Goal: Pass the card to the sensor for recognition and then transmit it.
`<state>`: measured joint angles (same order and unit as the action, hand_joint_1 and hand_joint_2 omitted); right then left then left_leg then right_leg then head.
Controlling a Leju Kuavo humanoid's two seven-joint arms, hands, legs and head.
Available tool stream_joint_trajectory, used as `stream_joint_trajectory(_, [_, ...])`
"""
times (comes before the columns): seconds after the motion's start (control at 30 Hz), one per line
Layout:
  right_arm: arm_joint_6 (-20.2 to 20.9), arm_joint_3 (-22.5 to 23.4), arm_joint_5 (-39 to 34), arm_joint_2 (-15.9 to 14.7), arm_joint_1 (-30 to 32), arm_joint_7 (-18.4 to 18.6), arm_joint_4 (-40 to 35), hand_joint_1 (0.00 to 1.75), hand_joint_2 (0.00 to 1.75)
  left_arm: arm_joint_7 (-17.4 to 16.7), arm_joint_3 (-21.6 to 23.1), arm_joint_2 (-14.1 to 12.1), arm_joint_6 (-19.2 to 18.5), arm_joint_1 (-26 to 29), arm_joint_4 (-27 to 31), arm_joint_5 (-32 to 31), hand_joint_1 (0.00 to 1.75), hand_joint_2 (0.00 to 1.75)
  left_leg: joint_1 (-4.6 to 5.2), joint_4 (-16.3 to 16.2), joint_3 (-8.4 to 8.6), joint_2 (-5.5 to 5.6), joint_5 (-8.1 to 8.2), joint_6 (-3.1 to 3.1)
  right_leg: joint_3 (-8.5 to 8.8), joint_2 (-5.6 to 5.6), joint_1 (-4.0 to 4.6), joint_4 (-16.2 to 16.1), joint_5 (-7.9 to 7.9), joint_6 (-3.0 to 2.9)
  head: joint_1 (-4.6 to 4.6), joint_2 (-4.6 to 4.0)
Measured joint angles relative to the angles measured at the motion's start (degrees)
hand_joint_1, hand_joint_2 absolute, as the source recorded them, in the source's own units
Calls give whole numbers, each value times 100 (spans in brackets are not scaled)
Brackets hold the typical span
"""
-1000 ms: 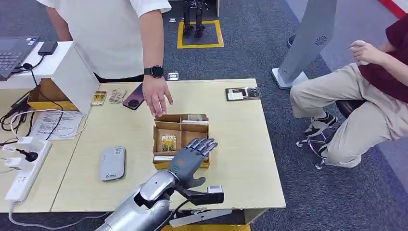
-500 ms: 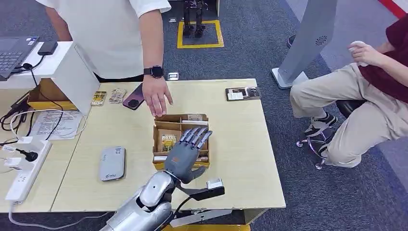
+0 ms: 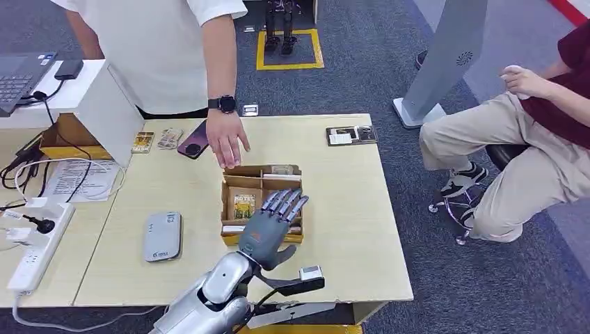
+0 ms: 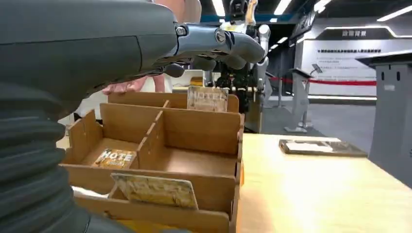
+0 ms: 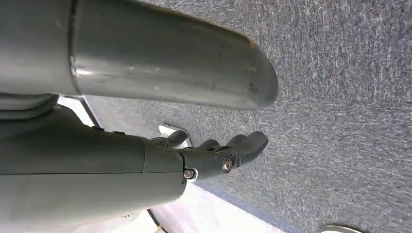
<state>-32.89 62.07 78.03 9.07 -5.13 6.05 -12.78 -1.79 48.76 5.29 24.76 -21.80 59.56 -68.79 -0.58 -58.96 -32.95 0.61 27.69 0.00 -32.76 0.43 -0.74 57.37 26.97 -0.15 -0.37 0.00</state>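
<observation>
Currently the bench (image 3: 334,174) serves as the work surface, and its layout follows the order of the task: card supply in the middle, reader to one side, receiving person at the far edge.

The person (image 3: 163,49) in the white shirt stands against the far edge with one hand (image 3: 226,142) resting just beyond the box, a position that suits receiving a card once it has been read.

The cardboard box (image 3: 262,198) sits near the bench centre, within reach of the left arm. Its dividers keep several cards apart, some upright and some flat, so that a single card can be taken.

The left hand (image 3: 270,226) hovers over the near right part of the box, fingers (image 3: 285,202) spread and extended forward, holding nothing. This is judged to be an approach to a pick.

The grey sensor (image 3: 163,236) lies flat on the bench to the left of the box, well apart from it, face up for a card to be presented.

The right hand (image 5: 218,155) hangs over the carpet with fingers open and extended and nothing in them.

The hotel card (image 3: 244,206) lies flat in the left compartment, beside the fingers and not touched.
</observation>
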Motion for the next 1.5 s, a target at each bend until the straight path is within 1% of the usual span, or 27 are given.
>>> stream_joint_trajectory(0.1, [0, 0, 2, 0, 0, 0, 0, 0, 0, 9, 0, 0, -17, 0, -35, 0, 0, 175, 0, 0, 0, 0, 0, 0, 0, 0, 0, 0, 0, 0, -2, 0])
stream_joint_trajectory(0.23, [4, -2, 9, 0, 0, 0, 2, 0, 0, -18, 0, 15, -133, -4, -103, -26, 0, 175, 0, 0, 0, 0, 0, 0, 0, 0, 0, 0, 0, 0, -2, 0])
stream_joint_trajectory(0.33, [4, -4, 11, 0, 0, 6, 2, 0, 0, -246, 0, 53, -40, -2, -168, -122, 0, 175, 0, 0, 0, 0, 0, 0, 0, 0, 0, 0, 0, 0, -2, 0])
stream_joint_trajectory(0.43, [2, -9, -5, 0, 2, 33, 2, 0, 0, -598, -4, 92, 286, 0, -234, -351, 0, 175, 0, 0, -1, 0, 0, 0, 0, -1, 0, 0, 0, 0, -2, 0])
stream_joint_trajectory(0.5, [-2, -15, -7, 0, 1, 42, 2, 0, 0, -686, -13, 109, 374, 0, -264, -413, 0, 175, 0, 0, -1, 1, 0, 0, 0, -1, 0, 0, 0, 0, -2, 0])
stream_joint_trajectory(0.7, [-2, -48, -9, 0, 2, 42, 2, 0, 0, -739, -22, 142, 411, 2, -330, -470, 0, 175, 0, 0, -1, 1, 0, 0, 0, -1, 0, 0, 0, 0, -2, 0])
stream_joint_trajectory(0.9, [-2, -50, -40, 0, 6, 44, 2, 0, 0, -977, -89, 157, 411, 14, -385, -789, 0, 175, 0, 0, -1, 1, 0, 0, 0, -1, 0, 0, 0, 0, -2, 0])
stream_joint_trajectory(1.2, [-2, -50, -55, 0, 9, 44, 2, 0, 0, -968, -199, 216, 343, 38, -518, -890, 0, 175, 0, 0, -2, 1, 0, 0, 0, -2, 0, 0, 0, 0, -2, 0])
stream_joint_trajectory(1.3, [2, -52, -55, 0, 10, 42, 2, 0, 0, -968, -210, 240, 295, 37, -584, -951, 16, 175, 0, 0, -2, 1, 0, 0, 0, -2, 0, 0, 0, 0, -2, 0])
stream_joint_trajectory(1.33, [4, -52, -55, 0, 10, 42, 2, 0, 0, -968, -210, 240, 284, 37, -603, -992, 51, 175, 0, 0, -2, 1, 0, 0, 0, -2, 0, 0, 0, 0, -2, 0])
stream_joint_trajectory(1.37, [7, -55, -55, 0, 10, 42, 2, 0, 0, -968, -210, 240, 273, 37, -632, -1020, 51, 175, 0, 0, -2, 1, 0, 0, 0, -2, 0, 0, 0, 0, -2, 0])
stream_joint_trajectory(1.4, [9, -57, -53, 0, 10, 42, 2, 0, 0, -968, -210, 243, 251, 37, -651, -1036, 136, 175, 0, 0, -2, 1, 0, 0, 0, -2, 0, 0, 0, 0, -2, 0])
stream_joint_trajectory(1.43, [20, -61, -53, 0, 9, 42, 2, 0, 0, -968, -210, 243, 243, 37, -675, -1045, 148, 175, 0, 0, -2, 1, 0, 0, 0, -2, 0, 0, 0, 0, 0, 0])
stream_joint_trajectory(1.47, [31, -65, -52, 0, 9, 42, 2, 0, 0, -968, -210, 243, 243, 37, -697, -1053, 148, 175, 0, 0, -2, 1, 0, 0, 0, -2, 0, 0, 0, 0, -2, 2])
stream_joint_trajectory(1.5, [48, -70, -50, 0, 10, 42, 2, 0, 0, -968, -210, 243, 245, 37, -721, -1067, 159, 175, 0, 0, -2, 1, 0, 0, 0, -2, 0, 0, 0, 0, 0, 0])
